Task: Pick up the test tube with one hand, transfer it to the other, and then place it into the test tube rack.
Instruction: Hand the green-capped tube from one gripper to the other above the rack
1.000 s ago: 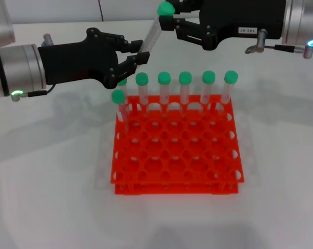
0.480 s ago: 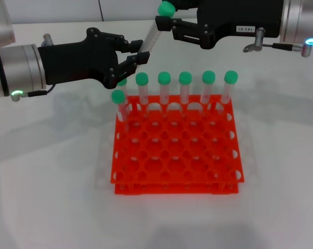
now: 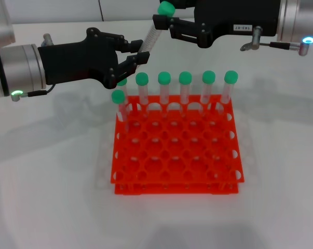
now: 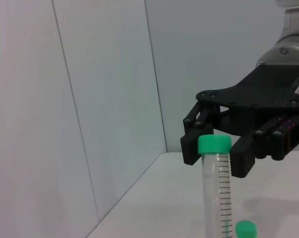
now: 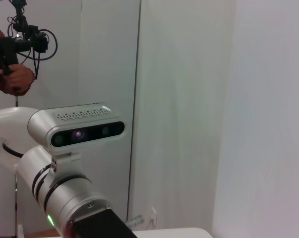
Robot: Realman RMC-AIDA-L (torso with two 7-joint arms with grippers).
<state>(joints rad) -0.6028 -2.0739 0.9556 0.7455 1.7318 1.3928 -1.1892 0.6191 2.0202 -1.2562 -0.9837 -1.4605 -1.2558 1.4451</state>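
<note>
Test tube [image 3: 152, 37] tilted, lower end clamped in left tool [image 3: 129, 57], right tool [image 3: 169, 23] closed around its cap

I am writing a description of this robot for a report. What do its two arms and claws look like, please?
Both claws are black, with two linked fingers each. The left claw is unlabelled, on a silver cylindrical wrist with a green light and a thin dark cable. The right claw bears a small white printed label; its silver wrist has a blue light, a thin cable and a small metal fitting.
</note>
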